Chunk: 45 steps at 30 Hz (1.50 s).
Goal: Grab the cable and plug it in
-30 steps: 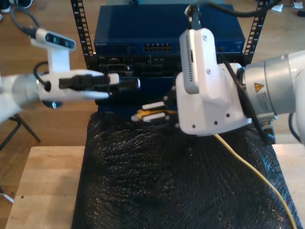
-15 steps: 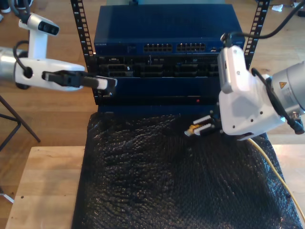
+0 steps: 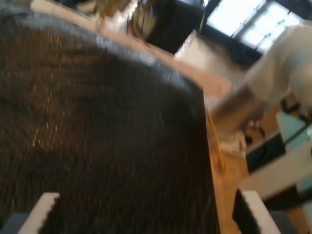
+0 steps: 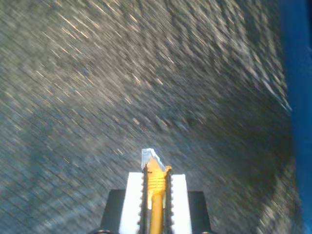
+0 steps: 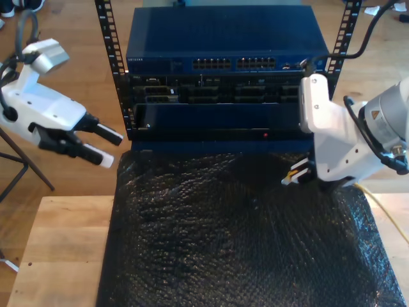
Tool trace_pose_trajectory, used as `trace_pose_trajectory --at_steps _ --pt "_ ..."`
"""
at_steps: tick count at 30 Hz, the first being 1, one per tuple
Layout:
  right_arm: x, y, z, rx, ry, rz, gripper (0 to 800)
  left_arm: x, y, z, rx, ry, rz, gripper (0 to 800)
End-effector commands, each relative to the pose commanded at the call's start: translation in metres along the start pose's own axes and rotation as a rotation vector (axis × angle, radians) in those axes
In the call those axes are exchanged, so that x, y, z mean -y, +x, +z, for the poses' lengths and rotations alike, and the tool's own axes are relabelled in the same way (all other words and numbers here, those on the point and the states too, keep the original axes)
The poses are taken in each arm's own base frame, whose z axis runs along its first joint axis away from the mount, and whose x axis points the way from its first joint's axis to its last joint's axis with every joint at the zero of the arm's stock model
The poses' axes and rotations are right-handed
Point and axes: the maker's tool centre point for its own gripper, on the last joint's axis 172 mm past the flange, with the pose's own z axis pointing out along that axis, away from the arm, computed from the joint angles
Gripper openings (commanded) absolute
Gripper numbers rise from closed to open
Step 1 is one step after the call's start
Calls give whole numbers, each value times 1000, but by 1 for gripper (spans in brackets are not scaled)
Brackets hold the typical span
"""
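Observation:
The cable (image 4: 156,195) is yellow-orange, and its clear plug (image 4: 150,158) pokes out past my second gripper (image 4: 156,178), which is shut on it just behind the plug. In the exterior view this gripper (image 5: 295,174) hangs over the black mat (image 5: 223,236) at the exterior view's right, in front of the rack. The cable (image 5: 390,214) trails off toward the right edge. My first gripper (image 5: 112,148) is at the exterior view's left, open and holding nothing, tilted down toward the mat's far left corner. Its white fingers (image 3: 46,202) frame the mat (image 3: 97,122) and a stretch of cable (image 3: 214,141).
A blue network switch (image 5: 223,38) with rows of ports (image 5: 236,63) sits in a rack behind the mat. Darker units (image 5: 211,93) are mounted below it. The mat covers a wooden table (image 5: 64,256). A black stand leg (image 5: 25,166) is at the exterior view's left.
My second gripper carried the cable plug away from the rack's middle toward the exterior view's right. My first arm pulled back to the exterior view's left and tilted downward.

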Motion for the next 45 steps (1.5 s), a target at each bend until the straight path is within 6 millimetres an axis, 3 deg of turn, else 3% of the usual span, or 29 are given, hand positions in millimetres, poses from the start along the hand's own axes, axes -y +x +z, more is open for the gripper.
trace_pose_trajectory --at_steps 6,9,17,20,25,28,36,45 --pt "-23 -23 -5 110 -100 -7 1 -5 -38 -19 80 54 61 799" --pt "-29 -26 -3 139 -137 -19 1 -5 -63 -31 102 87 68 799" --pt "-35 -37 -1 216 -178 -43 1 -26 -125 -40 241 98 121 799" --pt "-30 -42 4 229 -169 -46 1 -35 -163 -43 281 118 146 799" --pt "-29 -43 7 231 -166 -46 1 -61 -230 -31 324 106 176 799" --pt "-29 -44 10 233 -158 -45 1 -81 -259 -22 362 84 181 799" --pt "-28 -46 15 235 -151 -42 1 -144 -319 18 319 36 238 800" --pt "-28 -47 18 234 -149 -37 1 -178 -360 52 276 13 355 800"
